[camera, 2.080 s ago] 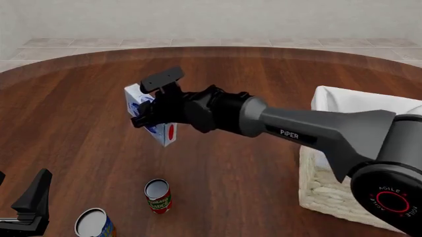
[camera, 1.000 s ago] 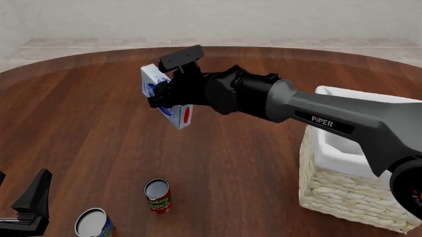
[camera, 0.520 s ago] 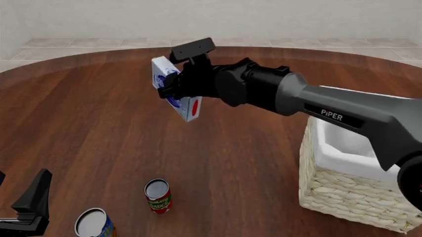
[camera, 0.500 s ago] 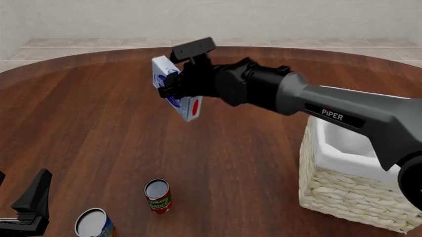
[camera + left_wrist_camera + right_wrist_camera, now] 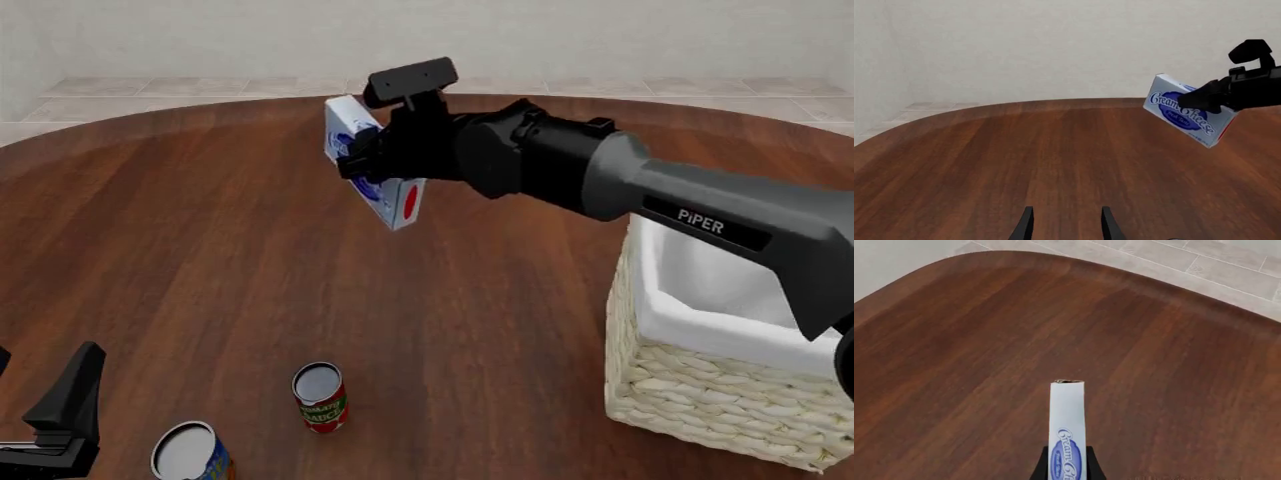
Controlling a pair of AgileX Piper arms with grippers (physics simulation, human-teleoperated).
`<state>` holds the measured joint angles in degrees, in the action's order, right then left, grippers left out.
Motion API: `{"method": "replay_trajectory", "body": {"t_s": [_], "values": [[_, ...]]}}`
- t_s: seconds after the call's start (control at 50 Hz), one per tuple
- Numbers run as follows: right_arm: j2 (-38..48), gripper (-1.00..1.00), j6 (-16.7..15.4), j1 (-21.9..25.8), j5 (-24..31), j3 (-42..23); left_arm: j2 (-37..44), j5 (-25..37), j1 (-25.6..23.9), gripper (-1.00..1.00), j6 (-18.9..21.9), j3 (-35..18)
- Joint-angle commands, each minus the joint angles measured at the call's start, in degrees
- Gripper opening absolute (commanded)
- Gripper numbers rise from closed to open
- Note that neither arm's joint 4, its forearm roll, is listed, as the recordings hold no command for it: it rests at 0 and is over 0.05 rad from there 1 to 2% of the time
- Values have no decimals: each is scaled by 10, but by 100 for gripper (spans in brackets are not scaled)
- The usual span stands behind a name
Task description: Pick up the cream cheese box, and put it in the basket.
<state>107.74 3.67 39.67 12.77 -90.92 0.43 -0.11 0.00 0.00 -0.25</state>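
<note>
Pinching the box [image 5: 375, 163] across its thin faces, the right gripper [image 5: 370, 160] holds it in the air, well clear of the table [image 5: 200, 250]; the right wrist view shows the carton's narrow edge running straight out between the two fingers, which are closed against its broad sides. The box hangs tilted, its red oval end lowest, up and to the left of the basket [image 5: 707, 370] and well apart from it in the front view. The basket stands with its white liner showing and nothing visible inside. Judging by this, the pick-up is done and the carry is in hand: the next move calls for swinging the box rightward until it sits over the basket's opening, then lowering and releasing. The left gripper [image 5: 1064, 225] rests low, nearer the camera and far left of the basket, fingers parted and empty, beside the two cans [image 5: 319, 396].
</note>
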Motion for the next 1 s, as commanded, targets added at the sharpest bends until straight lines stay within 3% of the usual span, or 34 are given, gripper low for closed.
{"method": "replay_trajectory", "body": {"t_s": [0.02,1.0], "values": [[-13,-100,4,-10,7,-4,0,0,0,100,0,0],[-72,-100,-27,-47,12,39,0,0,0,100,0,0]]}}
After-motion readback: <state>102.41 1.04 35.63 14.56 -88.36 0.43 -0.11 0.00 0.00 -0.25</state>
